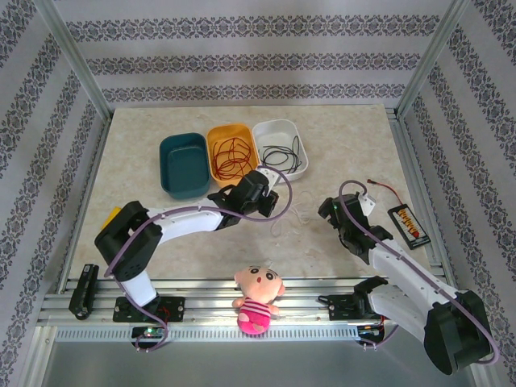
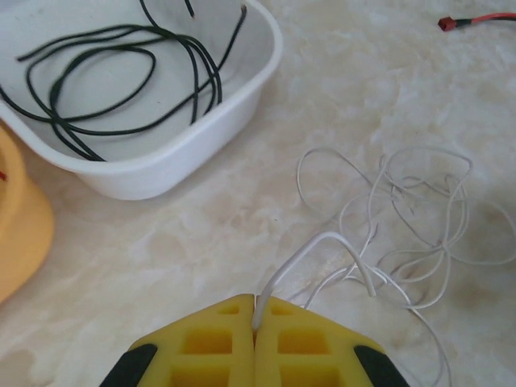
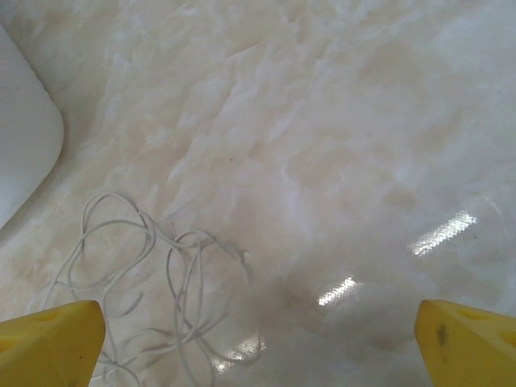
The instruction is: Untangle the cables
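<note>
Bare marble-patterned tabletop (image 3: pixel 339 121) lay open on the near and right sides of the loose tangle of thin white cable (image 2: pixel 395 201). Beyond it a row of white plastic tub (image 2: pixel 210 137), orange plastic tub (image 1: pixel 230 126) and teal plastic tub (image 1: pixel 184 165) blocked the far side. A flat black rectangular item (image 1: pixel 407 223) lay well to the right.

No text, number or brand is legible. The flat black rectangular item (image 1: pixel 405 222) at the right of the top view, on the pale marbled surface (image 1: pixel 339 153), carries something orange with details too small to make out.
</note>
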